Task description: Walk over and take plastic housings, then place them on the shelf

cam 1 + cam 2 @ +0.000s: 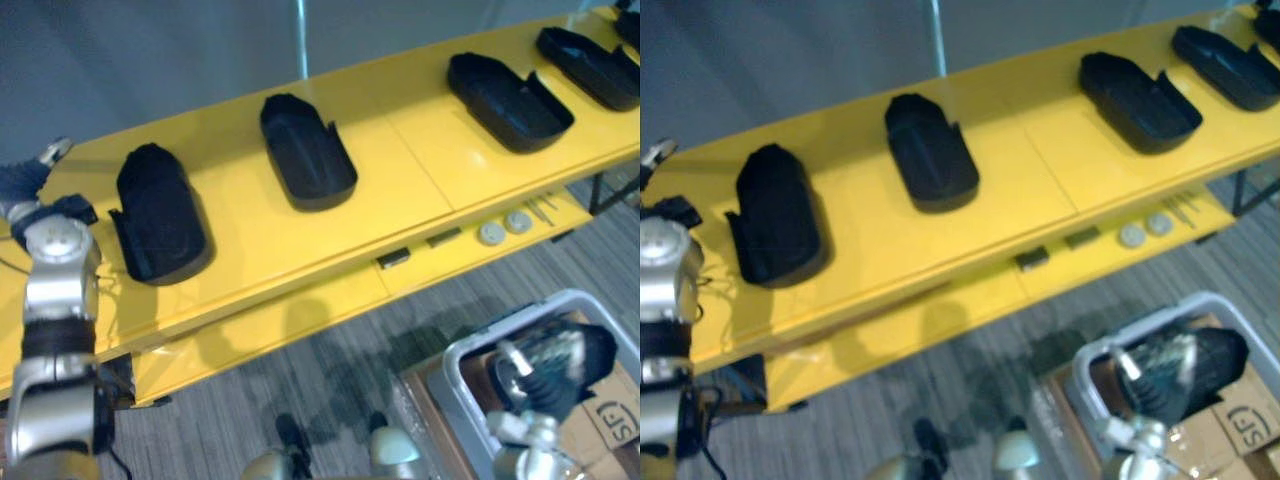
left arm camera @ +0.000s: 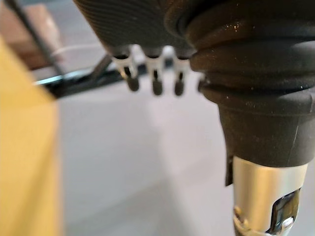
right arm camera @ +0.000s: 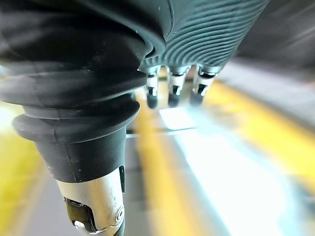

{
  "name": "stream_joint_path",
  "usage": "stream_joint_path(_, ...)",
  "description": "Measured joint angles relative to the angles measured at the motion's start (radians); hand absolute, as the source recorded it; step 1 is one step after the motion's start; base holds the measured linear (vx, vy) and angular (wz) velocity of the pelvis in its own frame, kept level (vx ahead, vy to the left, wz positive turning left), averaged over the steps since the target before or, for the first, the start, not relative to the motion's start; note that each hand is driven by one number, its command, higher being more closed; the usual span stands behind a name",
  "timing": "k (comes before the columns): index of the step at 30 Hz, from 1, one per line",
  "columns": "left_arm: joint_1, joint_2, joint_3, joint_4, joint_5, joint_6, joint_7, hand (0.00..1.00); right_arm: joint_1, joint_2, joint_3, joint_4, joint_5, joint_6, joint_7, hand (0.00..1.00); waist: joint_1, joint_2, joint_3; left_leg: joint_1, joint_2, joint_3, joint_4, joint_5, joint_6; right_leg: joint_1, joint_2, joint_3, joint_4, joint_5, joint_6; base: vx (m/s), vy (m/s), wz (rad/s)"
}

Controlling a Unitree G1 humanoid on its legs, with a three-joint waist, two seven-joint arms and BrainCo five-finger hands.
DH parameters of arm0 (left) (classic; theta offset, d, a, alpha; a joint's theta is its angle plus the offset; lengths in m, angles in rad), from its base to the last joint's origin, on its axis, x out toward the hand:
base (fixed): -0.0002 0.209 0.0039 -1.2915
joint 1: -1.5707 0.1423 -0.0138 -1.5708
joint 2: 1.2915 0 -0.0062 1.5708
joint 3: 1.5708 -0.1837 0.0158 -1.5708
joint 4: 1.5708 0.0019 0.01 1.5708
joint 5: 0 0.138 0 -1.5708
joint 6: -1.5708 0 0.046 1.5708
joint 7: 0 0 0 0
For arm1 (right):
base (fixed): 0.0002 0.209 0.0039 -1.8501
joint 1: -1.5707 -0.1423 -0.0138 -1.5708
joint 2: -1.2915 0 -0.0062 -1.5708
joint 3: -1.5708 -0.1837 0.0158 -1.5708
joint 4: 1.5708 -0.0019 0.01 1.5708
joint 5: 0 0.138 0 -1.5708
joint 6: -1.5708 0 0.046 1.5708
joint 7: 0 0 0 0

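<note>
1. My left hand (image 1: 28, 188) is raised at the left end of the yellow shelf (image 1: 400, 170), its fingers (image 2: 155, 83) straight, loose and holding nothing.
2. My right hand (image 1: 545, 362) hangs low over a grey bin (image 1: 480, 338), fingers (image 3: 172, 93) also relaxed and empty (I can't make out the dark shape beside it).
3. The housings lie in a row along the shelf top, well apart. The nearest housing (image 1: 160, 215) is just beside my left hand and seems to lie hump up. The next housing (image 1: 308, 152) lies hollow up.
4. I judge them to be light, stiff moulded shells, smooth and rather slippery.
5. I would grip across the long side walls, thumb against one wall and fingers on the other, not by the thin end tabs.
</note>
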Motion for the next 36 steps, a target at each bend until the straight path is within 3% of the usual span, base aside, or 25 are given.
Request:
stream_joint_path(2, 0.183, -0.143, 0.035, -0.156, 0.029, -0.041, 0.015, 0.0, -0.095, -0.029, -0.075, -0.06, -0.018, -0.041, -0.027, 0.0, 0.037, -0.001, -0.013, 0.032, 0.004, -0.049, 0.0, 0.001, 0.0, 0.057, 0.003, -0.058, 0.001, 0.001, 0.001, 0.09, -0.059, 0.66)
stream_joint_path(5, 0.327, -0.245, 0.074, -0.243, 0.036, -0.087, 0.018, 0.0, -0.238, -0.088, -0.088, -0.09, -0.018, -0.06, -0.03, 0.0, 0.096, 0.001, -0.04, 0.043, 0.005, -0.107, 0.0, 0.006, -0.005, 0.097, 0.004, -0.113, 0.001, 0.002, 0.002, 0.01, -0.044, 0.57)
stream_joint_path(7, 0.36, -0.273, 0.102, -0.252, 0.036, -0.106, 0.019, 0.0, -0.313, -0.108, -0.079, -0.091, -0.041, -0.058, -0.024, 0.0, 0.121, 0.007, -0.045, 0.042, 0.0, -0.134, 0.0, 0.014, -0.002, 0.11, 0.002, -0.137, 0.001, 0.002, 0.002, -0.05, -0.035, 0.49)
stream_joint_path(8, 0.392, -0.294, 0.127, -0.254, 0.036, -0.122, 0.022, 0.0, -0.368, -0.127, -0.053, -0.091, -0.054, -0.046, 0.003, 0.0, 0.139, 0.013, -0.049, 0.042, -0.006, -0.155, 0.0, 0.019, -0.001, 0.123, 0.0, -0.162, 0.0, 0.002, 0.002, -0.09, -0.015, 0.43)
stream_joint_path(12, 0.482, -0.339, 0.164, -0.258, 0.028, -0.128, 0.016, 0.0, -0.435, -0.167, 0.027, -0.09, -0.053, 0.015, 0.093, 0.0, 0.163, 0.015, -0.072, 0.01, -0.023, -0.197, -0.006, 0.022, 0.007, 0.129, -0.003, -0.212, -0.009, 0.002, 0.002, -0.11, 0.003, 0.38)
stream_joint_path(15, 0.536, -0.393, 0.167, -0.207, 0.017, -0.126, -0.035, 0.0, -0.497, -0.207, 0.098, -0.077, -0.057, 0.12, 0.154, 0.0, 0.189, 0.004, -0.084, -0.009, -0.032, -0.195, -0.007, 0.025, 0.013, 0.13, -0.01, -0.245, -0.032, 0.003, 0.0, -0.07, 0.014, 0.27)
stream_joint_path(19, 0.582, -0.428, 0.15, -0.045, 0.019, -0.116, -0.121, 0.0, -0.572, -0.237, 0.151, -0.019, -0.06, 0.233, 0.21, 0.0, 0.191, 0.0, -0.087, -0.016, -0.033, -0.196, -0.008, 0.031, 0.022, 0.118, -0.024, -0.288, 0.002, 0.001, -0.003, -0.06, 0.014, 0.2)
stream_joint_path(22, 0.584, -0.438, 0.138, 0.106, 0.02, -0.114, -0.168, 0.0, -0.576, -0.257, 0.168, -0.004, -0.066, 0.305, 0.233, 0.0, 0.192, 0.006, -0.084, -0.028, -0.013, -0.198, -0.007, 0.035, 0.028, 0.037, -0.036, -0.282, 0.155, -0.007, -0.019, -0.06, 0.032, 0.1)
stream_joint_path(24, 0.584, -0.438, 0.123, 0.175, 0.021, -0.118, -0.173, 0.0, -0.578, -0.255, 0.189, 0.015, -0.057, 0.316, 0.257, 0.0, 0.195, 0.009, -0.082, -0.025, 0.012, -0.203, -0.007, 0.05, 0.047, -0.008, -0.033, -0.281, 0.247, 0.003, -0.06, -0.02, 0.0, -0.04)
stream_joint_path(25, 0.58, -0.437, 0.111, 0.212, 0.027, -0.123, -0.17, 0.0, -0.582, -0.254, 0.21, 0.03, -0.054, 0.317, 0.283, 0.0, 0.197, 0.019, -0.077, -0.028, 0.034, -0.202, -0.006, 0.056, 0.043, -0.03, -0.023, -0.278, 0.246, -0.046, -0.113, -0.07, -0.004, 0.01)
stream_joint_path(26, 0.58, -0.436, 0.103, 0.264, 0.025, -0.124, -0.17, 0.0, -0.586, -0.251, 0.251, 0.029, -0.054, 0.319, 0.313, 0.0, 0.198, 0.01, -0.08, -0.05, 0.047, -0.211, -0.006, 0.063, 0.03, -0.025, 0.004, -0.249, 0.13, -0.031, -0.09, -0.08, -0.013, 0.1)
stream_joint_path(28, 0.561, -0.435, 0.091, 0.313, 0.026, -0.121, -0.17, 0.0, -0.595, -0.248, 0.284, 0.021, -0.054, 0.319, 0.333, 0.0, 0.191, -0.021, -0.077, -0.078, 0.038, -0.232, -0.006, 0.071, 0.017, -0.022, 0.003, -0.229, 0.046, -0.011, -0.058, -0.05, -0.043, 0.33)
stream_joint_path(30, 0.539, -0.438, 0.065, 0.391, 0.014, -0.118, -0.175, 0.0, -0.624, -0.235, 0.323, 0.022, -0.054, 0.339, 0.336, 0.0, 0.195, -0.061, -0.067, -0.115, 0.009, -0.252, -0.005, 0.08, 0.003, -0.007, -0.003, -0.233, -0.014, -0.013, -0.054, -0.02, -0.116, 0.55)
stream_joint_path(31, 0.517, -0.461, 0.062, 0.47, 0.015, -0.115, -0.19, 0.0, -0.63, -0.23, 0.33, 0.023, -0.055, 0.35, 0.337, 0.0, 0.193, -0.054, -0.057, -0.133, 0.003, -0.25, -0.006, 0.081, -0.001, 0.004, 0.0, -0.268, -0.044, 0.008, 0.016, -0.04, -0.15, 1.01)
stream_joint_path(33, 0.513, -0.503, 0.028, 0.552, 0.041, -0.114, -0.241, 0.0, -0.629, -0.238, 0.303, 0.024, -0.057, 0.384, 0.333, 0.0, 0.178, -0.022, -0.026, -0.133, 0.031, -0.167, -0.001, 0.075, 0.003, 0.067, 0.001, -0.393, -0.088, 0.038, 0.018, -0.05, -0.091, 1.34)
stream_joint_path(34, 0.514, -0.513, 0.02, 0.57, 0.063, -0.112, -0.262, 0.0, -0.628, -0.242, 0.288, 0.024, -0.056, 0.391, 0.332, 0.0, 0.175, -0.021, -0.022, -0.136, 0.04, -0.131, 0.006, 0.073, 0.006, 0.083, 0.0, -0.426, -0.1, 0.041, 0.02, 0.0, -0.03, 1.41)
stream_joint_path(35, 0.532, -0.526, -0.017, 0.605, 0.093, -0.1, -0.304, 0.0, -0.63, -0.253, 0.263, 0.024, -0.055, 0.412, 0.334, 0.0, 0.173, 0.004, -0.036, -0.158, 0.064, -0.059, 0.044, 0.075, 0.004, 0.1, 0.001, -0.481, -0.107, 0.041, 0.02, 0.06, -0.019, 1.17)
stream_joint_path(36, 0.551, -0.527, -0.043, 0.629, 0.109, -0.094, -0.324, 0.0, -0.635, -0.257, 0.262, 0.028, -0.055, 0.422, 0.336, 0.0, 0.182, 0.018, -0.044, -0.157, 0.067, -0.053, 0.046, 0.083, -0.005, 0.107, 0.002, -0.492, -0.104, 0.037, 0.022, 0.09, -0.019, 0.89)
